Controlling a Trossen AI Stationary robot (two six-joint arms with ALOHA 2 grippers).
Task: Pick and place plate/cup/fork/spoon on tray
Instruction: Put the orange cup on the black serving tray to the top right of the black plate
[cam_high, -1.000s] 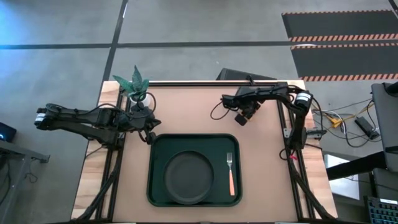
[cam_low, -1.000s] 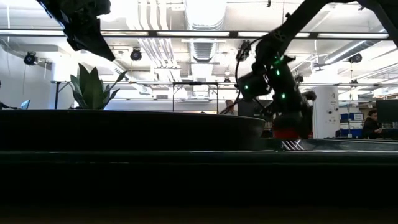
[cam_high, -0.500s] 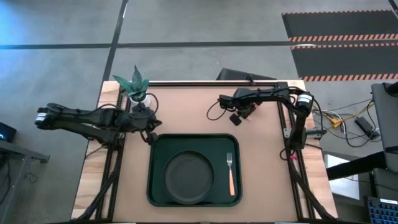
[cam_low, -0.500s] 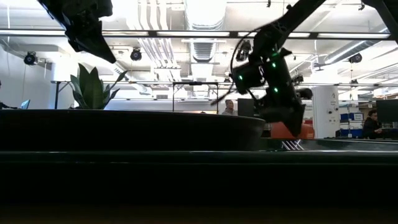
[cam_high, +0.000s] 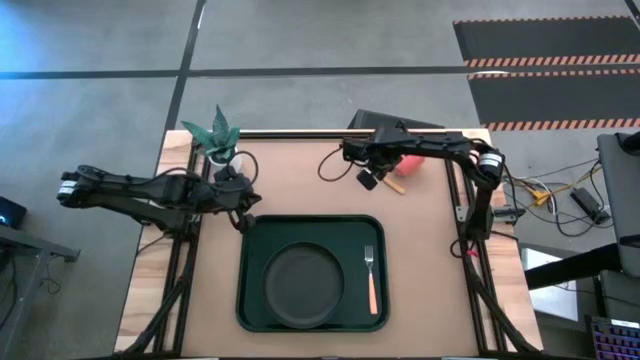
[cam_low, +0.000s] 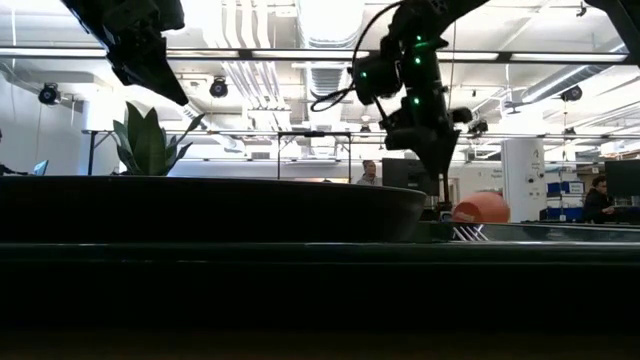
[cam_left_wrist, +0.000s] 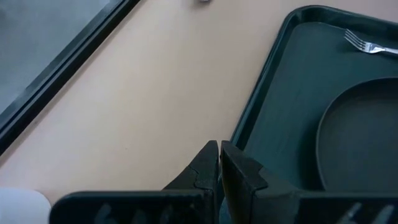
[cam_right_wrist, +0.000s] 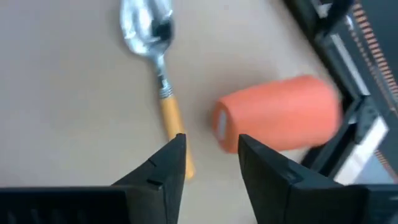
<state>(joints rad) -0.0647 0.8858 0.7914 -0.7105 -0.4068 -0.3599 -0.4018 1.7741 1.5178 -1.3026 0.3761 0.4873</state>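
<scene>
The dark green tray (cam_high: 252, 240) lies at the table's near middle; it also shows in the left wrist view (cam_left_wrist: 273, 118). The dark plate (cam_high: 300, 285) and the fork (cam_high: 371, 275) lie in it. The red cup (cam_high: 411, 162) lies tipped on its side on the table at the far right; it also shows in the right wrist view (cam_right_wrist: 277, 121) and the low view (cam_low: 481, 208). The spoon (cam_right_wrist: 163, 93) lies flat beside it. My right gripper (cam_right_wrist: 211, 162) is open and empty above both, raised off the table (cam_low: 430, 160). My left gripper (cam_left_wrist: 219, 165) is shut and empty by the tray's far left corner.
A white pot with a green plant (cam_high: 220, 140) stands at the far left corner, close to my left arm. A dark box (cam_high: 375, 120) sits at the table's far edge behind my right arm. Bare tabletop (cam_high: 300, 180) lies between the two grippers.
My right gripper has risen and gone toward the table's left edge, away from the cup. The cup, under the gripper a second ago, still lies on its side on the table.
</scene>
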